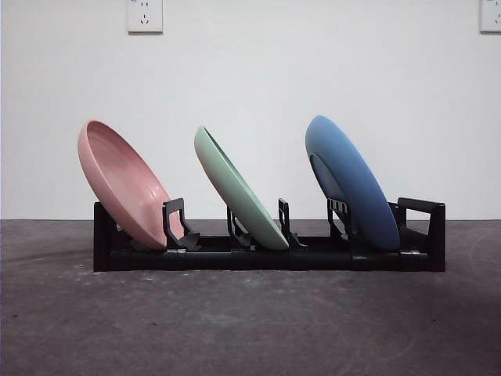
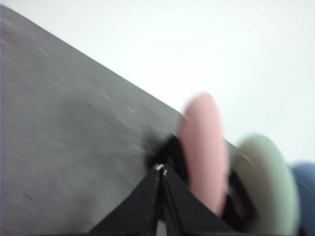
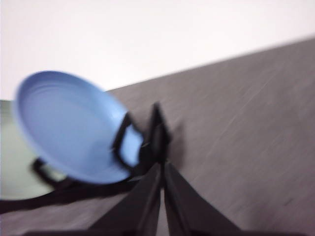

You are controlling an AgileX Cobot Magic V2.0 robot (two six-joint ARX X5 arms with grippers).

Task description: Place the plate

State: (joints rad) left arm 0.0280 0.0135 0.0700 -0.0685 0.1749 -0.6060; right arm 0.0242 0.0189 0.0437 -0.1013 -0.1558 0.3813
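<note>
Pink plate, green plate & blue plate racked in black rack; left gripper & right gripper both closed, empty; plates prob light, stiff, slick — grab by rim.

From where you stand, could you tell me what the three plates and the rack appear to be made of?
The pink plate, green plate and blue plate look like matte plastic, possibly melamine: flat uniform colour, thin rims, no glaze shine. The rack looks like black moulded plastic, with chunky dull posts, though coated metal cannot be excluded.
</note>
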